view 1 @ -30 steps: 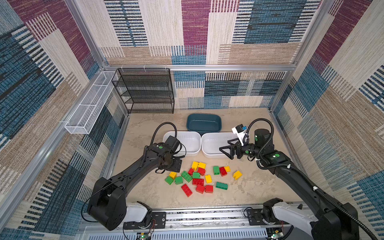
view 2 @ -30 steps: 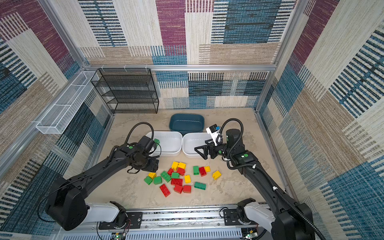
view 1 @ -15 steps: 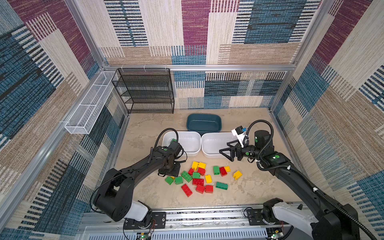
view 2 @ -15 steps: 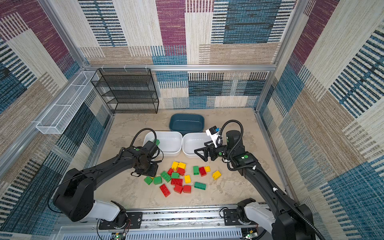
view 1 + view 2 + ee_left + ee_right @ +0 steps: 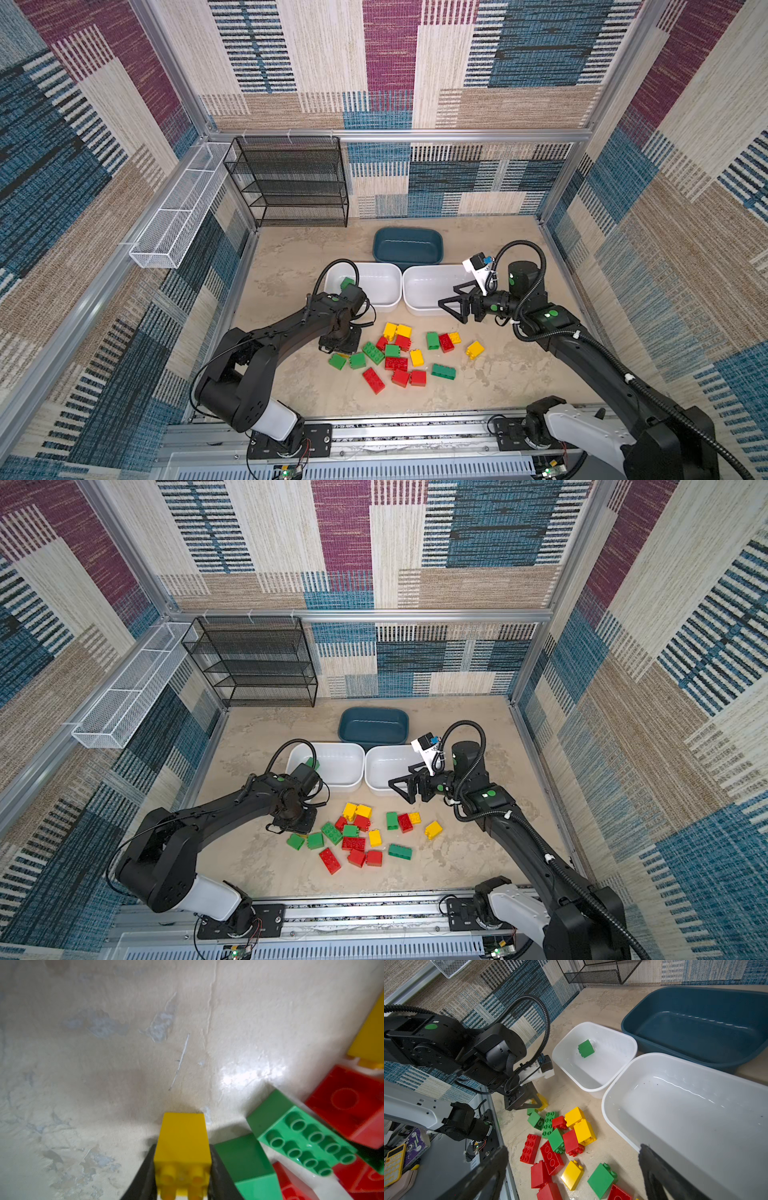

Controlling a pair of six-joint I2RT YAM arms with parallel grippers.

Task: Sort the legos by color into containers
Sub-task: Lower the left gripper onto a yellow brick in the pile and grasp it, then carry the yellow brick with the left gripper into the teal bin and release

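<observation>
On counter (image 5: 104,1053), left fingers (image 5: 144,1174) closed on yellow lego (image 5: 182,1136), touching both its sides; right fingers (image 5: 659,1174) wide open by white container (image 5: 695,1118) front rim.

Left end effector (image 5: 182,1148) clamped on a yellow brick (image 5: 182,1136), low over the tabletop (image 5: 104,1064).
Black fingers (image 5: 145,1169) press both side faces of the brick, studs facing the camera. Can't tell if its far end touches the surface or sits just above it. Just beside it is a smooth-sided green brick (image 5: 243,1159), and next to that a long green brick (image 5: 307,1142), tilted, eight studs showing. Red bricks (image 5: 349,1103) past those, blurred. A second yellow brick (image 5: 369,1039) is cut off at the edge. Thin pale scratch (image 5: 179,1061) on the surface ahead.
</observation>
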